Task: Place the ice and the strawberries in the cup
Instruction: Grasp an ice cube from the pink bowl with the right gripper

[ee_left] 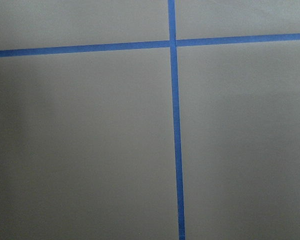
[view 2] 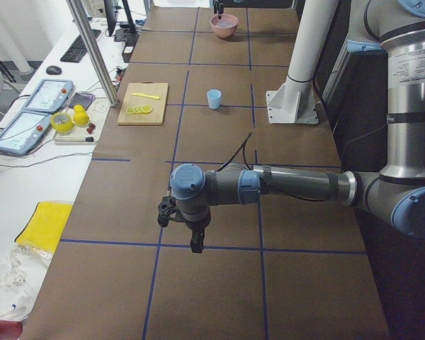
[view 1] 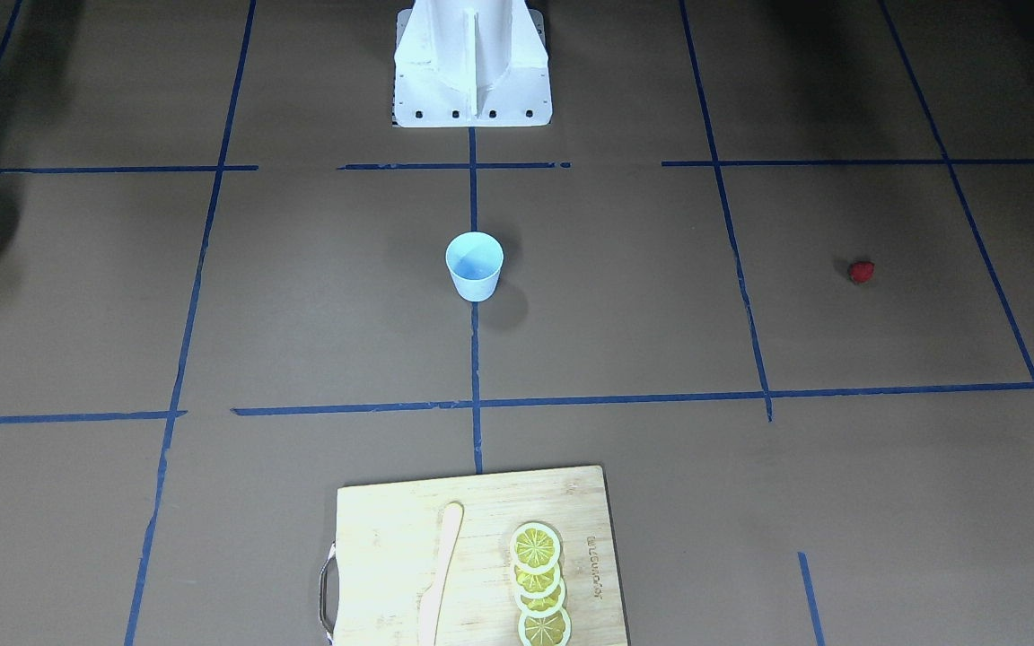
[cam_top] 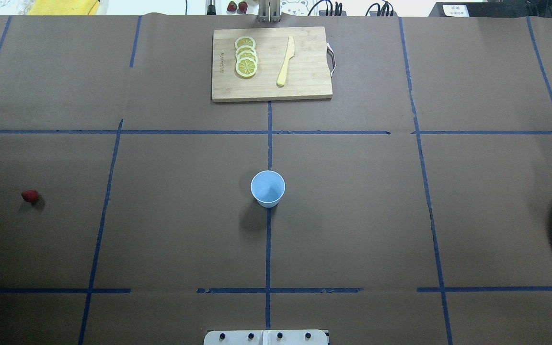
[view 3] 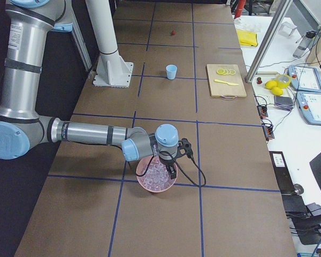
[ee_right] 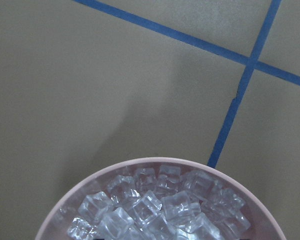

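Nearest my base, the pale-blue cup [cam_top: 268, 188] stands upright at the counter's [cam_top: 352, 230] centre. Level with it, the strawberry [cam_top: 30, 195] lies far out on my left, and the ice [ee_right: 155, 205] fills a pink bowl [view 3: 156, 186] far right. My right jaws hang over that bowl, my left jaws over the counter; the right ones are open, but whether the left are released or clenched, I cannot tell. Farthest off, a cutting board [cam_top: 304, 86] carries lemon slices [cam_top: 246, 60] and a knife [cam_top: 285, 61].

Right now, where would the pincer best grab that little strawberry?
Probably straight down from above, closing across the strawberry at its widest red part. It lies alone on the flat table, small and low, with nothing beside it in the way.
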Available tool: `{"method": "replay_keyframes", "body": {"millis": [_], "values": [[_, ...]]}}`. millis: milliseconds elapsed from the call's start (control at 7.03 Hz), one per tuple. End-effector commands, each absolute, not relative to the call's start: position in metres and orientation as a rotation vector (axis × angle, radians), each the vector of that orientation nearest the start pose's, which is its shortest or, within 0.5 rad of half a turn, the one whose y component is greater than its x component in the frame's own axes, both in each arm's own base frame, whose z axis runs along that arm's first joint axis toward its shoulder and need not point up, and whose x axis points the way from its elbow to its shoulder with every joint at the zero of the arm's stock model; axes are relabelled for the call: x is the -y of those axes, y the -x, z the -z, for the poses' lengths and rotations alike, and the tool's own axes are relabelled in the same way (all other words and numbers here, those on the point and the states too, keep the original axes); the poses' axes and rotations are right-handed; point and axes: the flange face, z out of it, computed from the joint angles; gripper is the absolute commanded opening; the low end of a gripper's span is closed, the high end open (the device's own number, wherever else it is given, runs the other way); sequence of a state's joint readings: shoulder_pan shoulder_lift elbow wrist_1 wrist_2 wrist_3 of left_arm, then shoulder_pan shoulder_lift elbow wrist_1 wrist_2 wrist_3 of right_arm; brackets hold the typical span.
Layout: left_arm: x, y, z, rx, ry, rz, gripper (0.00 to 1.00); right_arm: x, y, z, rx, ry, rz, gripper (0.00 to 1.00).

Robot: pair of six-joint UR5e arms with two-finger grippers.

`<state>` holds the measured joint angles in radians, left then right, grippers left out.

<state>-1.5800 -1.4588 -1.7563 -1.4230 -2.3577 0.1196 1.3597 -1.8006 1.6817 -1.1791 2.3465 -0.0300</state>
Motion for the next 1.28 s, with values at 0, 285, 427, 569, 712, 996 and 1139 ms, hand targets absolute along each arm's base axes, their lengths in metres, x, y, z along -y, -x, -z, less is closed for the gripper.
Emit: {"method": "replay_keyframes", "body": {"millis": [0,285,427,569,712,996,1139], "values": [[0.437,0.067,-0.634,-0.790,0.020,-0.075,1.00,0.410,0.034,-0.671,0.751,-0.176,0.355,0.87],[0.437,0.067,-0.634,-0.790,0.020,-0.075,1.00,0.408,0.040,-0.682,0.746,-0.150,0.364,0.82],[0.437,0.067,-0.633,-0.790,0.019,-0.076,1.00,0.406,0.041,-0.687,0.745,-0.141,0.366,0.81],[0.437,0.067,-0.633,-0.790,0.019,-0.076,1.00,0.406,0.041,-0.687,0.745,-0.139,0.366,0.80],[0.437,0.067,-0.633,-0.790,0.019,-0.076,1.00,0.406,0.041,-0.688,0.745,-0.137,0.364,0.76],[0.437,0.067,-0.633,-0.790,0.019,-0.076,1.00,0.403,0.040,-0.692,0.743,-0.123,0.357,0.23],[0.437,0.067,-0.633,-0.789,0.016,-0.077,1.00,0.402,0.039,-0.694,0.740,-0.121,0.357,0.07]]}}
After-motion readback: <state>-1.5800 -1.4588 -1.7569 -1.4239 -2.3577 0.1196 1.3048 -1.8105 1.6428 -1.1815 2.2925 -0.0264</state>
